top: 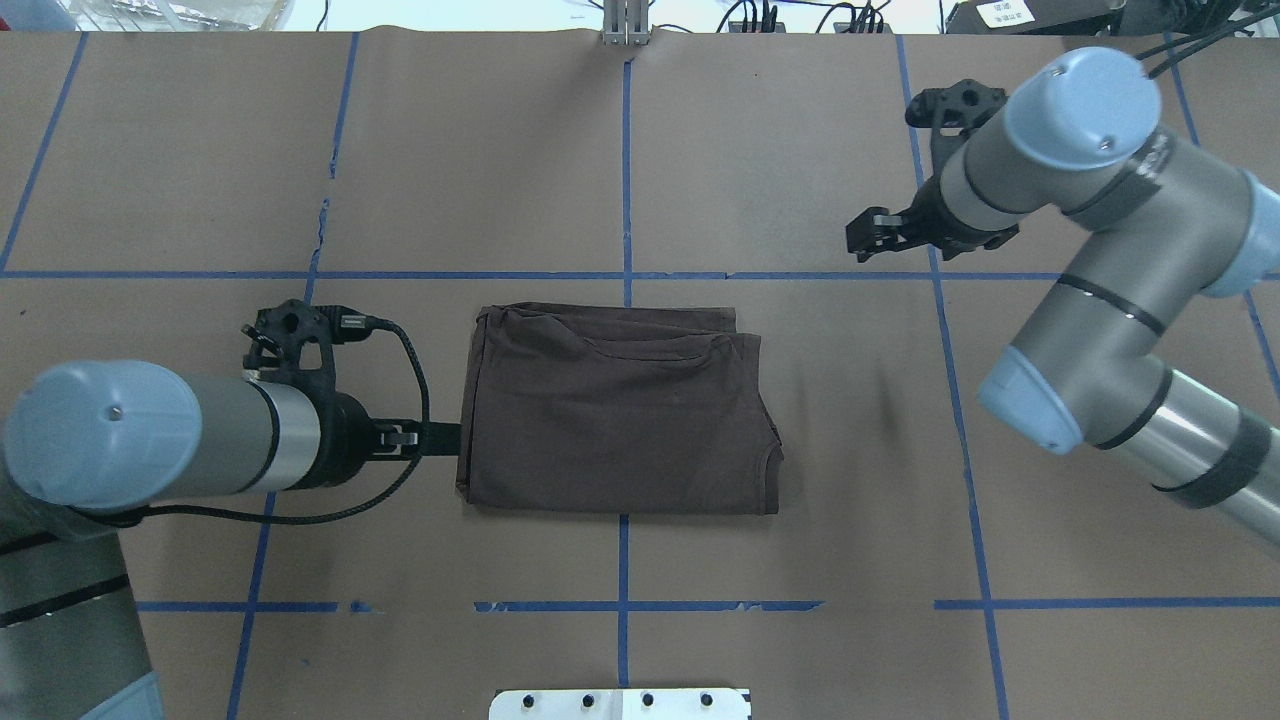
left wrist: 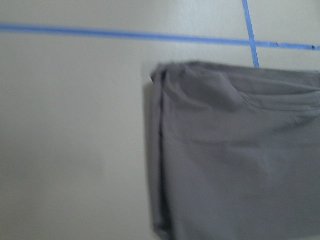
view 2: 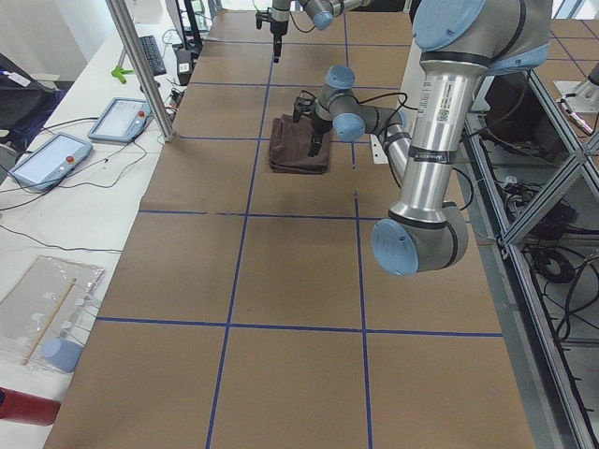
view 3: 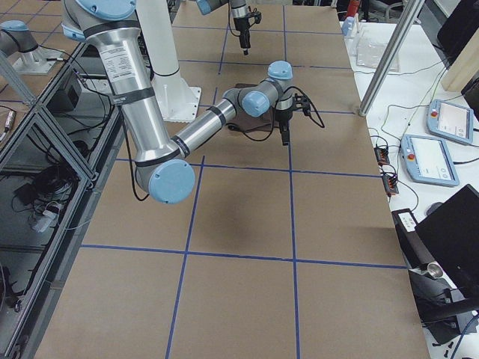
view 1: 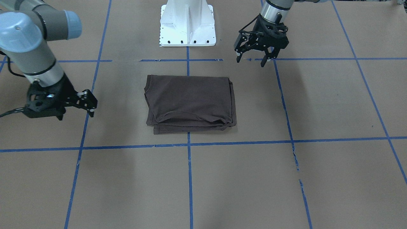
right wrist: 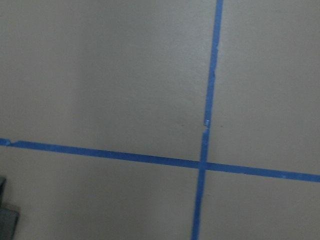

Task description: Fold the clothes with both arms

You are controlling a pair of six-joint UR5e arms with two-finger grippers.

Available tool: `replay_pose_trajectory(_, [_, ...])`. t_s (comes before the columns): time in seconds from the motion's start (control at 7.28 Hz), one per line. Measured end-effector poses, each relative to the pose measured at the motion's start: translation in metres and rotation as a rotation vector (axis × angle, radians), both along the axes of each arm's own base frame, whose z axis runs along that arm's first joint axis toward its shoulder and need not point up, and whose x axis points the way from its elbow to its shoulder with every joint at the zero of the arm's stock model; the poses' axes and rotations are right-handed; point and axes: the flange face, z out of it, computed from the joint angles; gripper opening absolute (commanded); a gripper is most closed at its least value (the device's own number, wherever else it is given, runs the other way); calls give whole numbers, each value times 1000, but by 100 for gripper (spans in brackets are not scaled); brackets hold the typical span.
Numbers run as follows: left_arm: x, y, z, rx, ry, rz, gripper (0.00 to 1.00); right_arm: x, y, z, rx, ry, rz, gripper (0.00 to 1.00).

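The dark brown T-shirt (view 1: 190, 98) lies folded into a flat rectangle in the middle of the table (top: 615, 410), and no gripper holds it. My left gripper (view 1: 251, 61) hangs open and empty just off the shirt's short edge on the robot's left (top: 445, 437). The left wrist view looks down on that edge of the shirt (left wrist: 240, 160). My right gripper (view 1: 89, 102) floats over bare paper well off the shirt's other side (top: 858, 240); its fingers stand apart with nothing between them. The collar and tags are folded out of sight.
Brown paper with a grid of blue tape lines (view 1: 189, 144) covers the table. The white pedestal base (view 1: 187, 28) stands at the robot's side, behind the shirt. A metal post (view 2: 140, 65) and tablets (view 2: 47, 157) sit on the side bench.
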Motion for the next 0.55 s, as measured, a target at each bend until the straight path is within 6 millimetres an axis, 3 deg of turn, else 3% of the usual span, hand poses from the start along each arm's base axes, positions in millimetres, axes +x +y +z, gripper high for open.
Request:
replay_pose_trajectory(0.27, [-91,-45,45,106,-125,51,100,99,-2,57,34,44,-92,100])
replay_pose_trajectory(0.55, [-187,-69,93,171,-211,92,100,195,6,115,44,59,-147,100])
